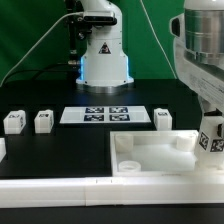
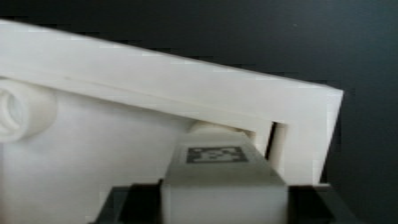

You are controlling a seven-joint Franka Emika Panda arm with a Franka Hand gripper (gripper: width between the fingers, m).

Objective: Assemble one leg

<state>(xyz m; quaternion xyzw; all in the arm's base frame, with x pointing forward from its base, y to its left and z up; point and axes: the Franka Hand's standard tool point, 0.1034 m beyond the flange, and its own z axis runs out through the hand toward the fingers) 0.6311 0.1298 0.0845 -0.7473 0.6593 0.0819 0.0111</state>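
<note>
My gripper is at the exterior view's right, shut on a small white leg with a black-and-white tag. In the wrist view the leg stands between my two dark fingers, tag facing the camera. Its far end sits at the inner corner of the large white tray-like part, by the corner wall. In the exterior view the tray-like part lies at the front right. Three more legs stand on the black table, two on the left and one on the right.
The marker board lies flat mid-table, in front of the robot base. A white piece is cut off by the exterior view's left edge. A white strip runs along the front. A round socket shows in the tray-like part.
</note>
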